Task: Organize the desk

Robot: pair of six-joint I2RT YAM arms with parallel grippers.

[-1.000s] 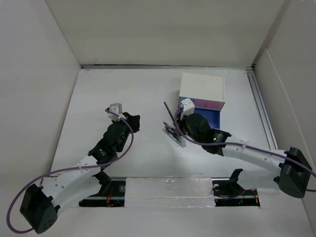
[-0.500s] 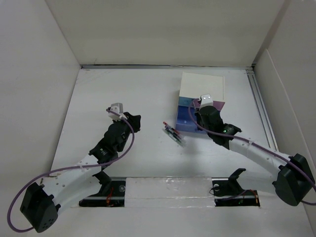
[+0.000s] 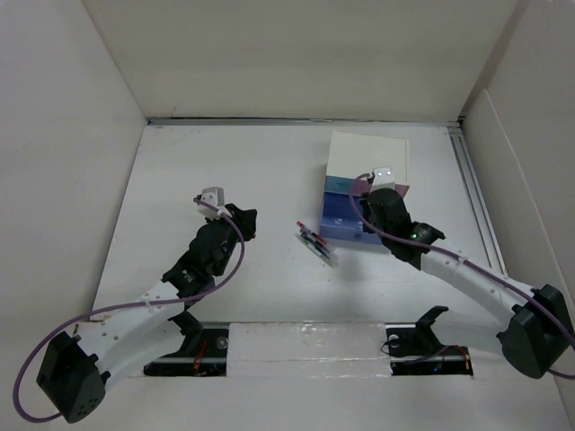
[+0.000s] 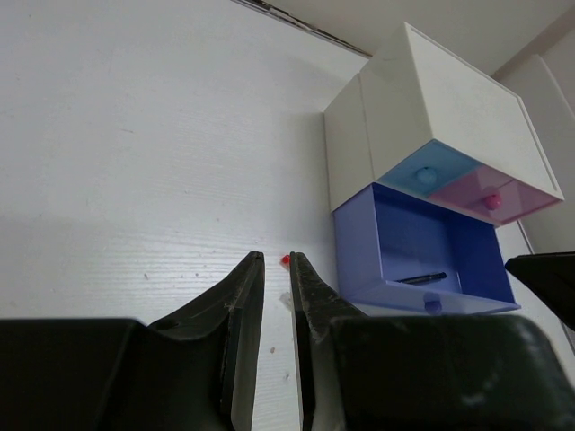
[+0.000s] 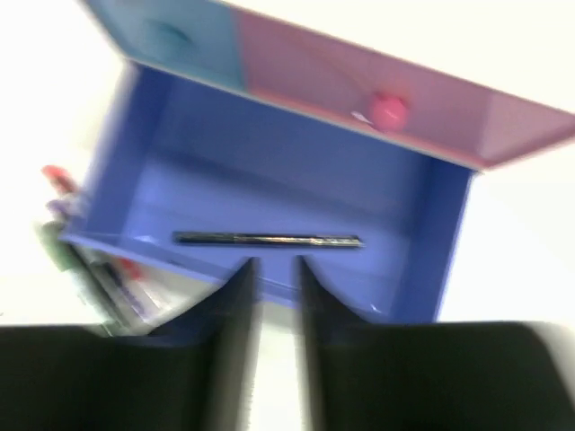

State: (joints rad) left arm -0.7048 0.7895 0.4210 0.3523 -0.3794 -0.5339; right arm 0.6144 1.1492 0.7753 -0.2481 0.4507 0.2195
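Observation:
The desk (image 3: 225, 171) is a white tabletop enclosed by white walls. At its back right stands a small white drawer box (image 3: 368, 153) with its blue drawer (image 3: 340, 218) pulled out. A black pen (image 5: 269, 239) lies loose inside that drawer, also seen as the black pen (image 4: 420, 278) in the left wrist view. My right gripper (image 5: 274, 262) hovers over the drawer's front edge, jaws nearly closed and empty; from above it is the right gripper (image 3: 370, 208). My left gripper (image 4: 277, 259) hovers over mid-desk, nearly closed on nothing, seen from above as the left gripper (image 3: 244, 218).
A bundle of pens and markers (image 3: 314, 244) lies on the desk just left of the open drawer. A small red bit (image 4: 286, 259) sits on the desk past my left fingertips. The box's light-blue drawer (image 5: 171, 36) and pink drawer (image 5: 386, 99) are closed.
My right gripper swung from beside the pen bundle to above the blue drawer and opened slightly; the black pen now lies in the drawer. The left arm has not moved.

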